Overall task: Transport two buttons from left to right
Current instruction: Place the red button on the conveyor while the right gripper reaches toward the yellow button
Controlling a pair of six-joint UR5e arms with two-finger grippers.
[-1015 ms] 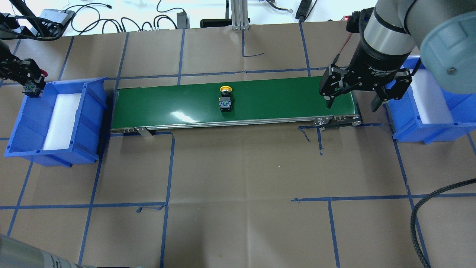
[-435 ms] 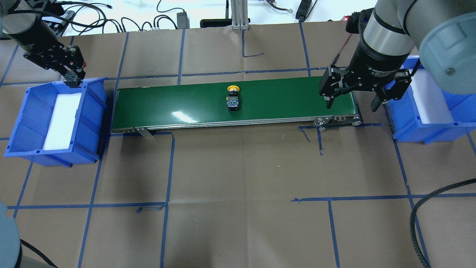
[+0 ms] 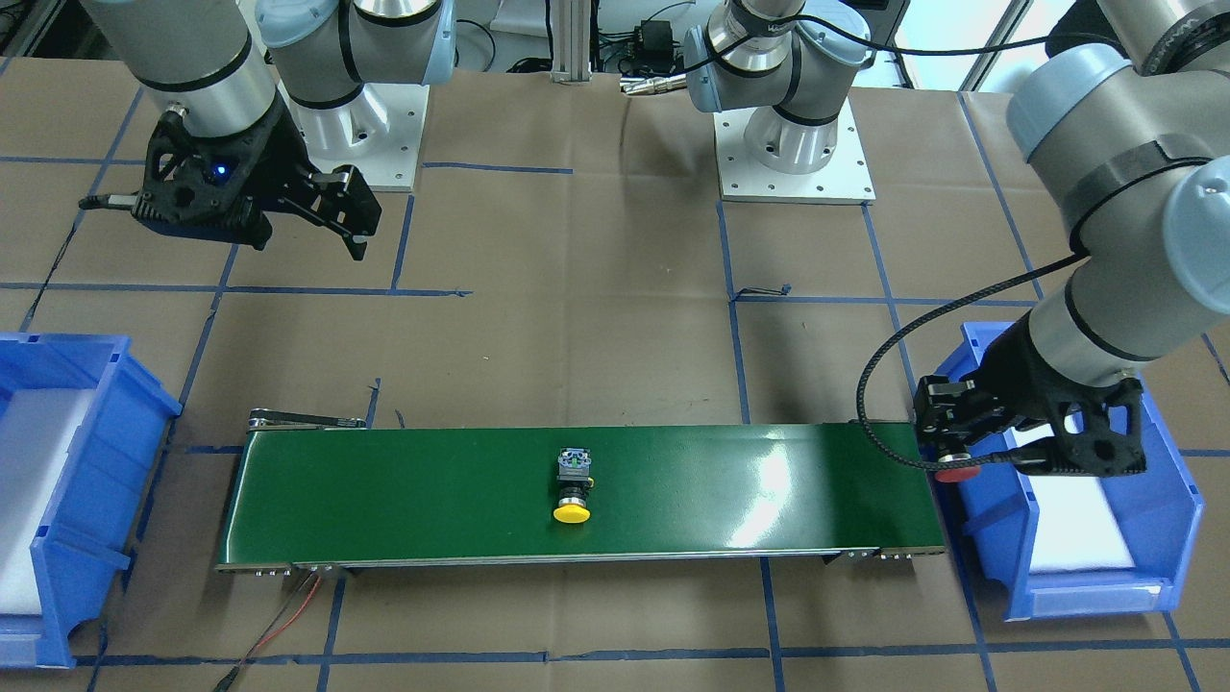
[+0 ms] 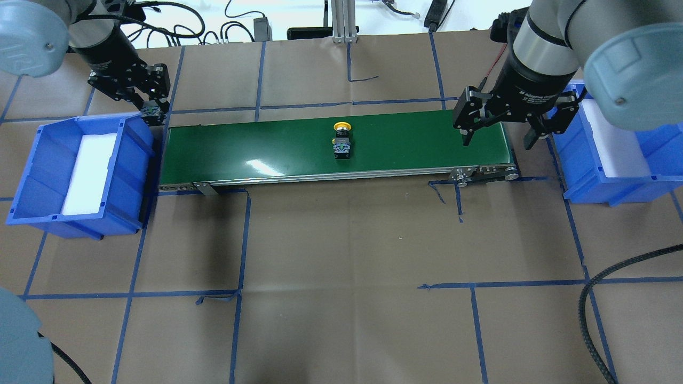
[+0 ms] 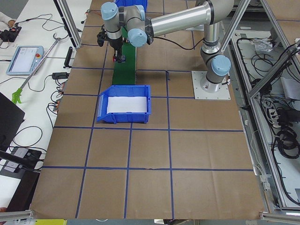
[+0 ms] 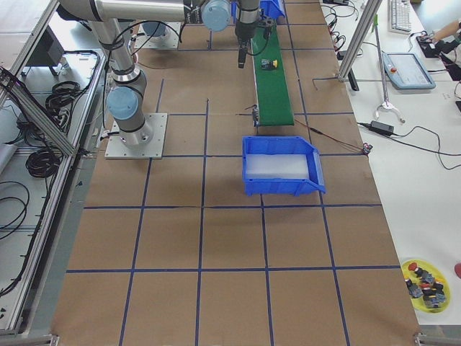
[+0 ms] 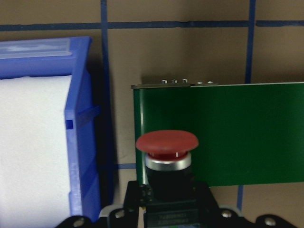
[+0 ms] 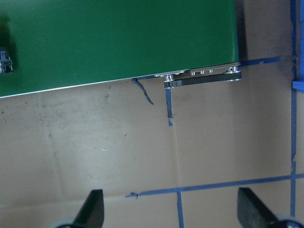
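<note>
The yellow button (image 4: 341, 141) lies on its side near the middle of the green conveyor belt (image 4: 416, 144), and also shows in the front view (image 3: 574, 492). My left gripper (image 4: 153, 111) is shut on the red button (image 7: 167, 142), which it holds above the belt's left end beside the left blue bin (image 4: 133, 176). The red cap also shows in the front view (image 3: 958, 473). My right gripper (image 4: 499, 140) is open and empty above the table beside the belt's right end, jaws wide apart. The yellow button's block shows at the left edge of the right wrist view (image 8: 4, 61).
The right blue bin (image 4: 587, 181) with white foam stands just past the belt's right end. The left bin also holds white foam. Brown paper with blue tape lines covers the table. Cables lie at the far edge (image 4: 160, 32).
My left gripper carried the red button rightward from the left bin's far corner to the belt's left end. The yellow button moved right along the belt. My right gripper shifted slightly left.
</note>
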